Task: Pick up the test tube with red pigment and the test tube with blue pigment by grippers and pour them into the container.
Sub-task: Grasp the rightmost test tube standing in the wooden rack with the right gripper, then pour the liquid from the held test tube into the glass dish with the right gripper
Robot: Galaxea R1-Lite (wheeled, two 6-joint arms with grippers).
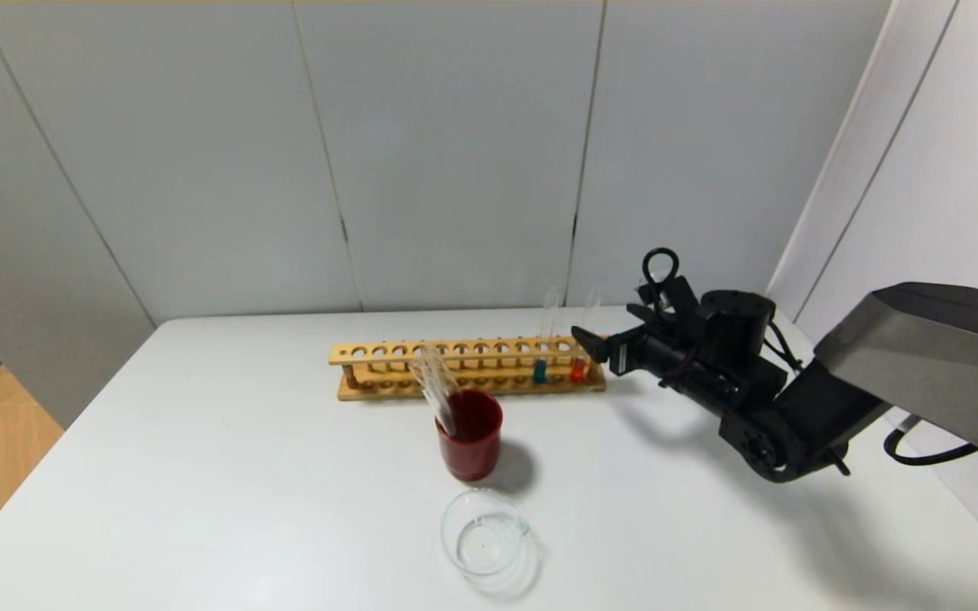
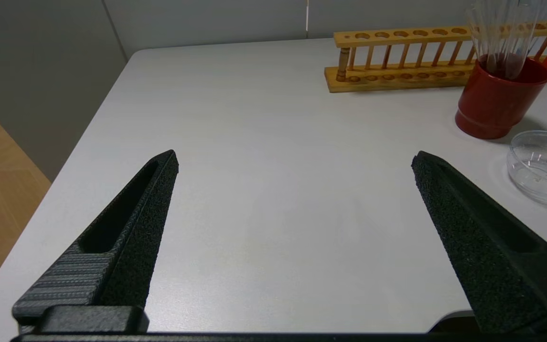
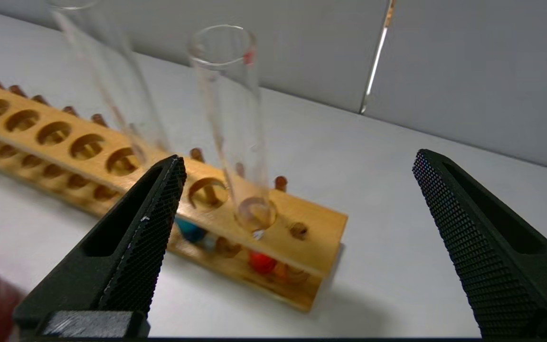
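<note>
- Nearest the head camera, the container (image 1: 486, 537), a low clear glass dish, is sitting on the white table (image 1: 243, 475) just in front of the dark red cup.
- White table is carrying every item listed; it is the largest thing in view.
- Right gripper (image 1: 595, 344), at the end of the bulky black arm, is hovering beside the right end of the rack, its fingers (image 3: 145, 228) spread wide and grasping nothing; the red-pigment tube is standing between them in the wrist view, untouched.
- Left gripper (image 2: 295, 159) is hanging low over bare table at the left side, released, its fingers spread wide with nothing between them.
- Wooden test tube rack (image 1: 463, 367) is lying lengthwise at the back of the table.
- Dark red cup (image 1: 470, 434) is standing between rack and container, holding several empty glass tubes (image 1: 434, 386) that are leaning to the left.
- Test tube with red pigment (image 1: 581, 361) is standing upright in the rack's rightmost hole.
- Test tube with blue pigment (image 1: 542, 361) is standing upright a hole or so to its left.
</note>
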